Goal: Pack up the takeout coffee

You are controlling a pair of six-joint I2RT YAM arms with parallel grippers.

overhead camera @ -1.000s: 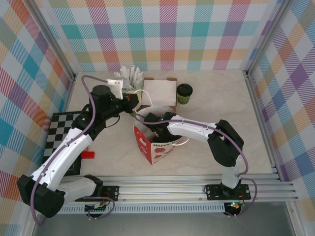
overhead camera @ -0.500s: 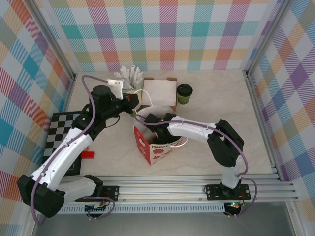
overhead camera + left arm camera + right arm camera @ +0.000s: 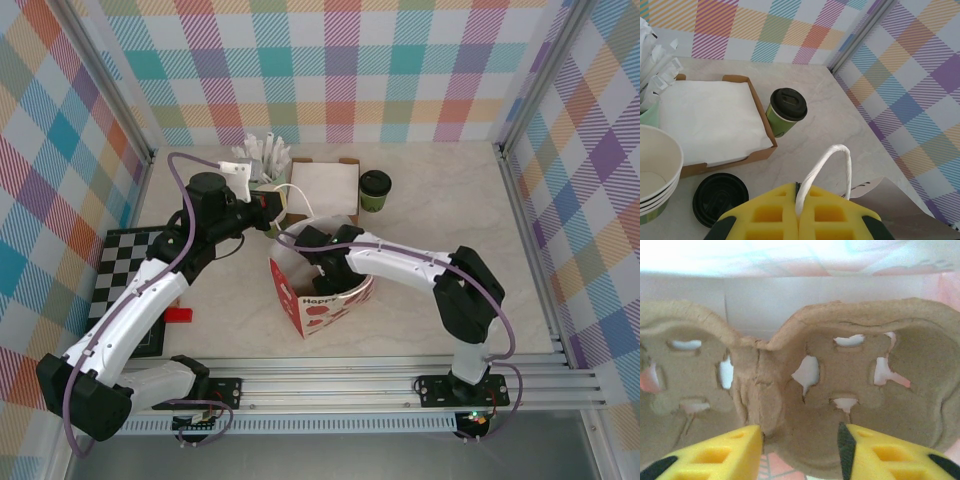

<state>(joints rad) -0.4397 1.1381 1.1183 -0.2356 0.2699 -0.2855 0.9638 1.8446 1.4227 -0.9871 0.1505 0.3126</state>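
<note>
Widened right claw (image 3: 800,442) within last second: now open, released pulp carrier (image 3: 850,375) inside gift bag (image 3: 320,305). Clamps bag handle (image 3: 840,147) with left claw (image 3: 798,210). Leaves takeout coffee (image 3: 786,111) on worktop (image 3: 840,125) ahead of left claw, unpacked; likely next.

The gift bag (image 3: 320,306) with red hearts shows the partly hidden word "Happ…" on its side.
</note>
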